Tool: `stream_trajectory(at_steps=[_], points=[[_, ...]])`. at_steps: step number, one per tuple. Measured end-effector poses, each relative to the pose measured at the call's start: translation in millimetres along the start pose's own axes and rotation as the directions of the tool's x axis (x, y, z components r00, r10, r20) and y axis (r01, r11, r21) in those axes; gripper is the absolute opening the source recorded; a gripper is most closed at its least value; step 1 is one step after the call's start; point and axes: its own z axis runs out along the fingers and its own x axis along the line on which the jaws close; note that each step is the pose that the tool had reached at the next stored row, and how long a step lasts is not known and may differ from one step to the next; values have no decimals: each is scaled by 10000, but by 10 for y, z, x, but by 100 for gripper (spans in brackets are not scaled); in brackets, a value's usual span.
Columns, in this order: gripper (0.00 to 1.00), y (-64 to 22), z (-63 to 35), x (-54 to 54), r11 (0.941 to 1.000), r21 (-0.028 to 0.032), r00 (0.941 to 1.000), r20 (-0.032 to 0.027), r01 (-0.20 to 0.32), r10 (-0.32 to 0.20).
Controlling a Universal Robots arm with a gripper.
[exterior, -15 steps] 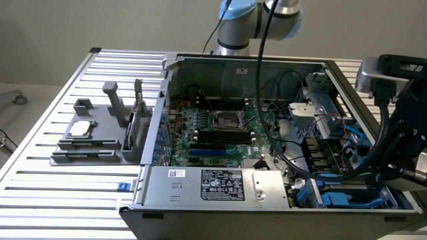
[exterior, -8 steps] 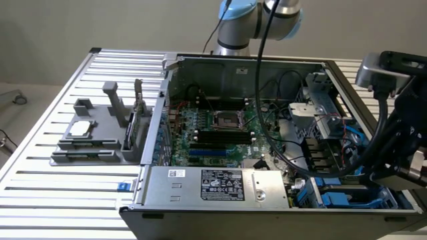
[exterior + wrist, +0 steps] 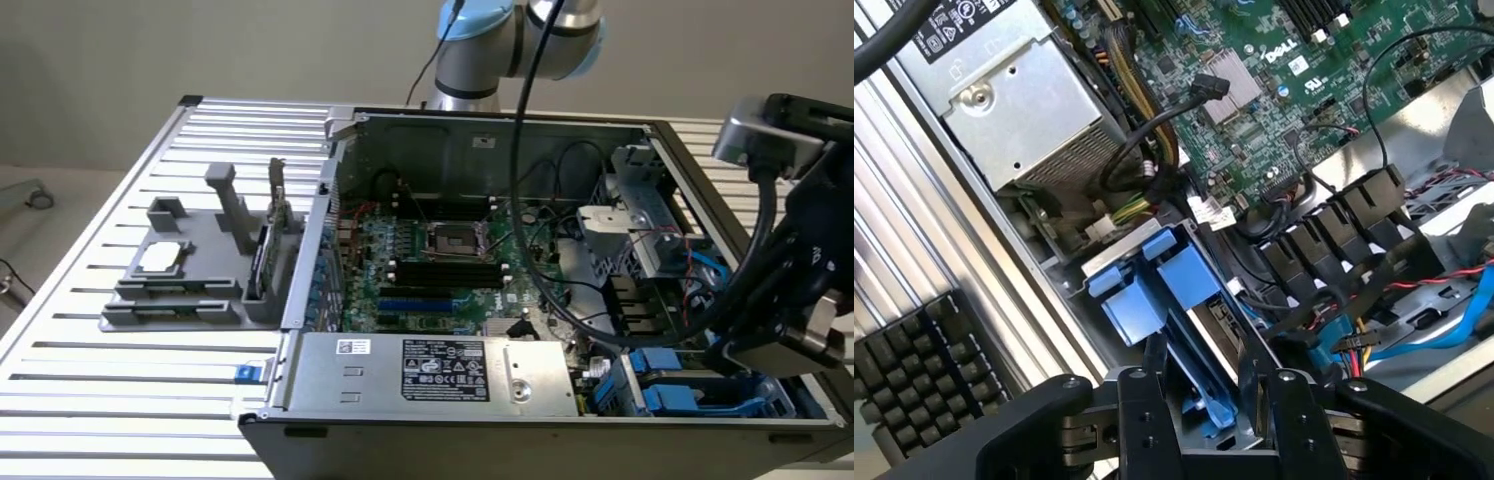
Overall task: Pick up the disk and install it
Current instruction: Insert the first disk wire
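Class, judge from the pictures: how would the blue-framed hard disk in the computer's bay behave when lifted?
The blue plastic-framed hard disk probably stays stiff: its rails look thick. The smooth plastic tabs may slip in a grip. Flat and boxy, it seems unlikely to roll.

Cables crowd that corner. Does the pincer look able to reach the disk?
Probably yes: the open pincer hangs just above the disk, and the cables lie beside it, not across.

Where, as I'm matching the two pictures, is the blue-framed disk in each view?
Exterior view: the disk is at the exterior view's lower right, inside the case.
Wrist view: the disk lies just beyond the gripper.
Shared landmark: the silver power supply beside it.
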Motion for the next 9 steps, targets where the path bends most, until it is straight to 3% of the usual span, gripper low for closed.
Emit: stream_trajectory(at_steps=[4,9], points=[[42,0,1,0,9990,-145,9991,-68,-418,417],[42,0,1,0,9943,-242,9946,-102,-1034,1032]])
